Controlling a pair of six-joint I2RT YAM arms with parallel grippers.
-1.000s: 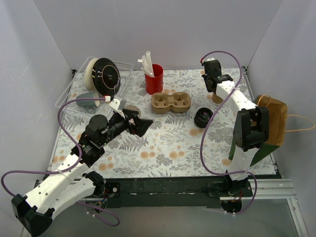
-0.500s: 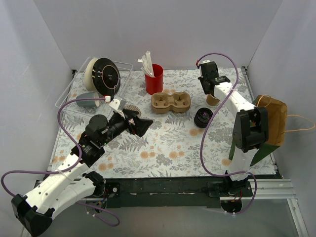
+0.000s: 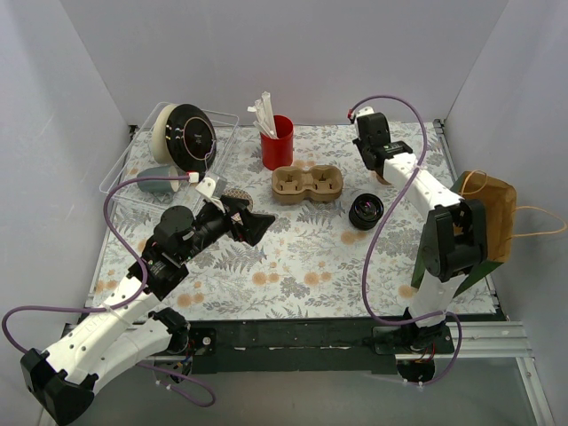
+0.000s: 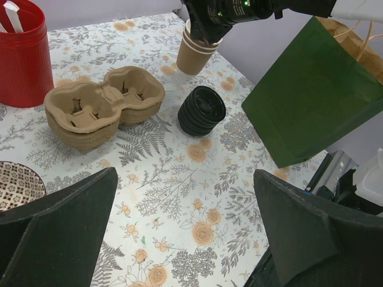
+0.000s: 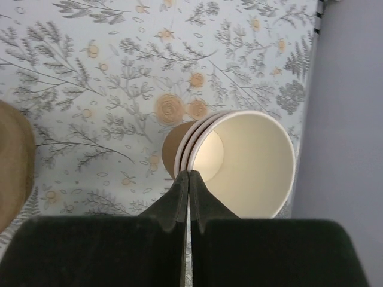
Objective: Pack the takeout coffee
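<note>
Right gripper [image 5: 188, 176] at rim of nested brown kraft cups [image 5: 254, 156], white inside

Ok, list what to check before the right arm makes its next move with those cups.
1. Grip: ok. The right fingers look shut on the near rim of the cup stack, one outside and one inside.
2. Single cup taken: not ok. Three nested rims show.
3. Stack lifted off the table: cannot tell.
4. Black lids within reach: ok. They stand free, apart from the cup carrier.
5. Carrier wells free: ok. Both are empty.
6. Green bag open to receive: cannot tell.
</note>
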